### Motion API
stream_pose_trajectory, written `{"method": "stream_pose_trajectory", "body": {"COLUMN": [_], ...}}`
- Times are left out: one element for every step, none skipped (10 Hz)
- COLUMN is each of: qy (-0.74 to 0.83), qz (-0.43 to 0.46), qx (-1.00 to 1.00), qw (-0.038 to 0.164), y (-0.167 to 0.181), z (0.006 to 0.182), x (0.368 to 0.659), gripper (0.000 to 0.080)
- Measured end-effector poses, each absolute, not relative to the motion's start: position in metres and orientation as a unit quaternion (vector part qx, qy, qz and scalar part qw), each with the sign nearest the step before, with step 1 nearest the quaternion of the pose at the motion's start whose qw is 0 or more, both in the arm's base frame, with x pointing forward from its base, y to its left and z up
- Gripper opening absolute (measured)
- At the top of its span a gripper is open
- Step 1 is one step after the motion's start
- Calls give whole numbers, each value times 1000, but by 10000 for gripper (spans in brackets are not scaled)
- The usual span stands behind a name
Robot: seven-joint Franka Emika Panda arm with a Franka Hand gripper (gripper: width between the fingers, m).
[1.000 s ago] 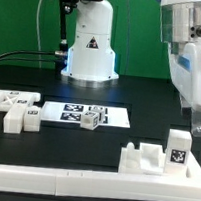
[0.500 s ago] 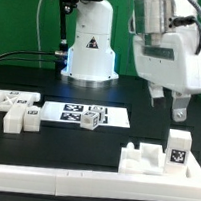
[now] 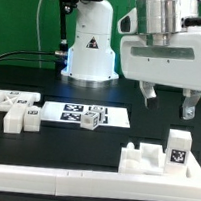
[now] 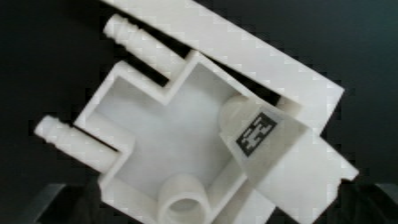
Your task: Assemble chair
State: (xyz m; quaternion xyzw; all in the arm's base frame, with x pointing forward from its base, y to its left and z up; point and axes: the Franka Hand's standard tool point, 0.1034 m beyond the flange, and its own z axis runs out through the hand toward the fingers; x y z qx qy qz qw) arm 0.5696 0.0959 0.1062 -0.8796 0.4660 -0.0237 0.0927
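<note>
A black tabletop [image 3: 147, 121] carried everything. Over it, on the exterior view's right, hung the bulky white plastic robot arm [image 3: 164, 50], beside its white cone-shaped pedestal [image 3: 91, 49]. A long white border rail [image 3: 51, 172] ran along the near edge. The marker board [image 3: 67, 112] lay flat left of centre, with a small white tagged chair cube [image 3: 91, 121] at its near edge. White blocky chair bars [image 3: 12, 111] sat at the exterior view's left. On the right, near the rail, stood a stepped white chair block [image 3: 143, 156] and an upright tagged chair post [image 3: 176, 149]. The two-finger gripper [image 3: 168, 97] hovered above that right group, jaws spread wide, holding nothing. The wrist view showed a white recessed chair panel [image 4: 160, 130] with round pegs and one square tag [image 4: 258, 132].
</note>
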Motion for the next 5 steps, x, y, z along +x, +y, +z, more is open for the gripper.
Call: {"method": "stream_pose_trajectory", "body": {"qy": [427, 368, 330, 316, 296], "qz": [-25, -26, -26, -25, -29], "qx": [-900, -925, -940, -945, -952], "qw": [89, 85, 81, 75, 71], "y": [87, 73, 62, 61, 67], "z": [105, 105, 103, 99, 98], "x": [564, 555, 547, 544, 544], "gripper": [649, 649, 649, 649, 649]}}
